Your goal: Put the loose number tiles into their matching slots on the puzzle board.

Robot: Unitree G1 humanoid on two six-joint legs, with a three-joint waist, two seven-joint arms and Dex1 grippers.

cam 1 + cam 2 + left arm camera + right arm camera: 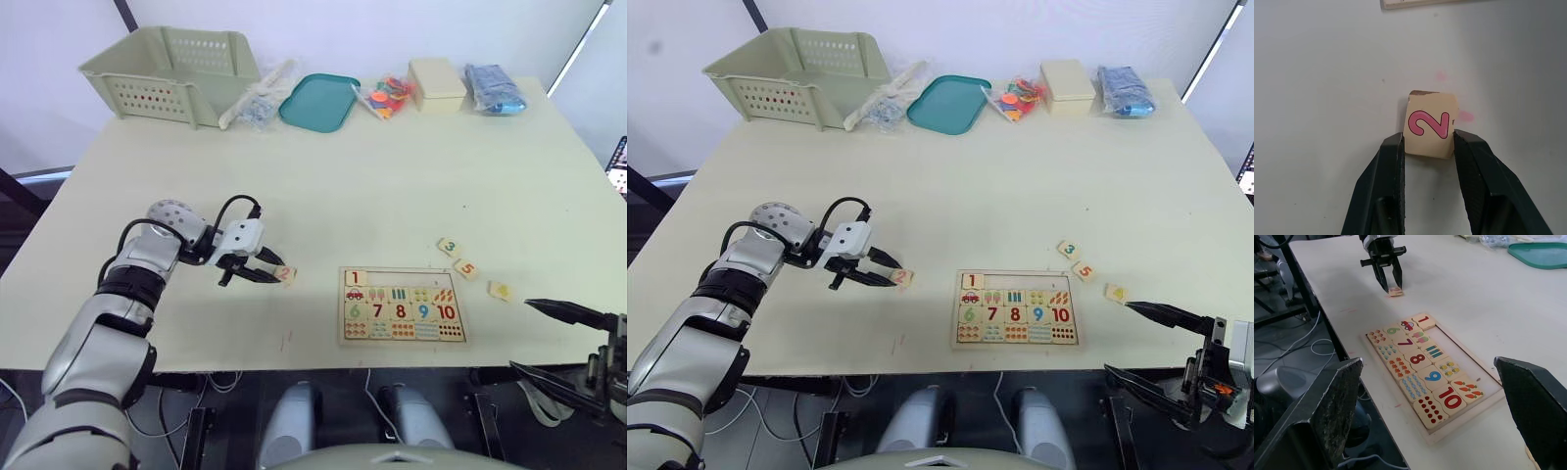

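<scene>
On the wide cream table (392, 176), the flat pale-wood puzzle board (403, 305) holds only tile 1 in its top row. The left pincer (266, 268) grips the small pink-2 tile (1429, 124) left of the board; next, carry it to the second slot (378, 278). The right pincer (1141, 338) hangs open.

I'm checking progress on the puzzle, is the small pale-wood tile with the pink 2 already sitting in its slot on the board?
No, the pink 2 tile lies on the table between the left gripper's black fingers, apart from the pale-wood puzzle board.
</scene>
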